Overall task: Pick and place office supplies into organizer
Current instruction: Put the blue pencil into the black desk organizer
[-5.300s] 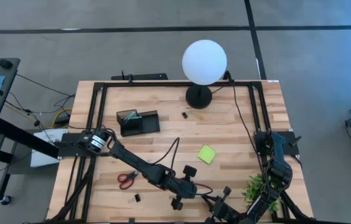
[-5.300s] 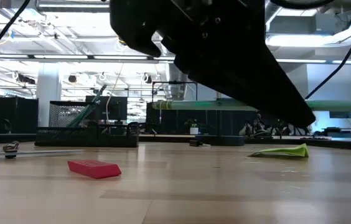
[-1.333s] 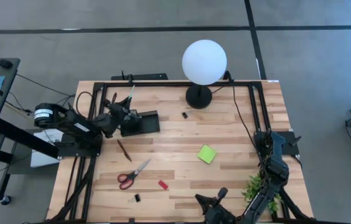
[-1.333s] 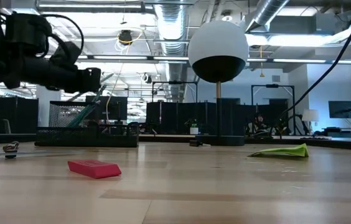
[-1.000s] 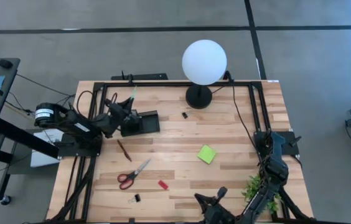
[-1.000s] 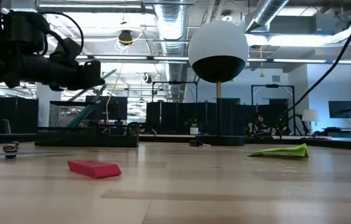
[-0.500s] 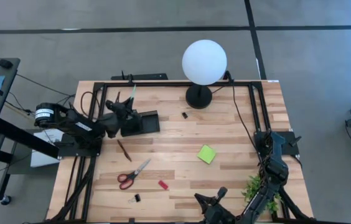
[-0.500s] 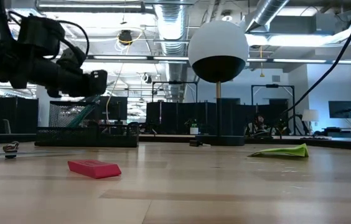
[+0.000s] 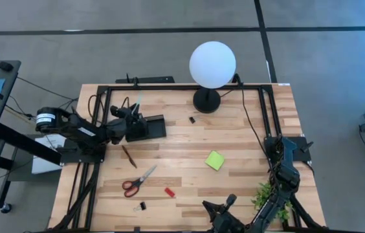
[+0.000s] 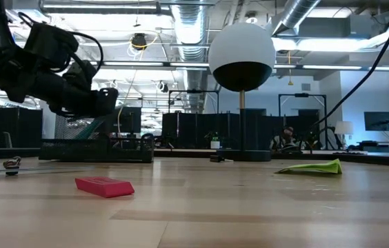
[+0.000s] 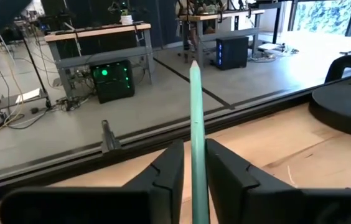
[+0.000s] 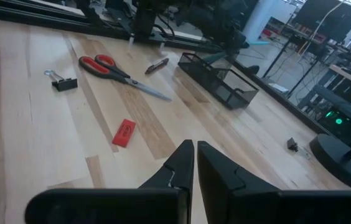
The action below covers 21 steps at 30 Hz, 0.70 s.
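Hovering over the organizer (image 9: 145,127), left claw (image 11: 192,163) grips teal pen (image 11: 196,130).

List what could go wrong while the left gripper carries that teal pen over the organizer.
1. The left gripper pinches the teal pen near one end, so most of it sticks out; it could tilt or slip on release.
2. The gripper sits at the left end of the organizer, where another pen already stands; the new pen could catch on it or on the wall and fall outside.
3. A bump could shift the light tray.
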Available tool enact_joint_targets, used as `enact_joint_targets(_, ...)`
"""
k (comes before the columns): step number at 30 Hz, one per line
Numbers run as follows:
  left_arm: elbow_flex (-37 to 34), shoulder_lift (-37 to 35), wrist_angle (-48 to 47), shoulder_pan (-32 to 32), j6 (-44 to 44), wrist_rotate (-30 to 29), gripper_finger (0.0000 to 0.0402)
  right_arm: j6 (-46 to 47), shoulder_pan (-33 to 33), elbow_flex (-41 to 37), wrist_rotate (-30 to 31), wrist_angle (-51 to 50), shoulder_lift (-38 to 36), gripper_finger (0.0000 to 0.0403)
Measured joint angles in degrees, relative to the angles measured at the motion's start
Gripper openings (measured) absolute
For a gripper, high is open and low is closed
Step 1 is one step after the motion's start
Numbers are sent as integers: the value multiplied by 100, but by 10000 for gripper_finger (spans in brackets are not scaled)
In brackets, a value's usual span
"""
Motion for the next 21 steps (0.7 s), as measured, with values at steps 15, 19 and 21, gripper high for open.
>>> enact_joint_targets(15, -32, 30, 809, -213, 377, -166, 12, -32, -79, 0, -4, -6, 0, 15)
enact_joint_targets(19, -26, 24, 1825, -504, 979, -217, 10, -37, -72, 0, -5, -22, 0, 16)
enact_joint_targets(21, -26, 22, 2244, -667, 1157, -318, 10, -38, -72, 0, -7, -22, 0, 16)
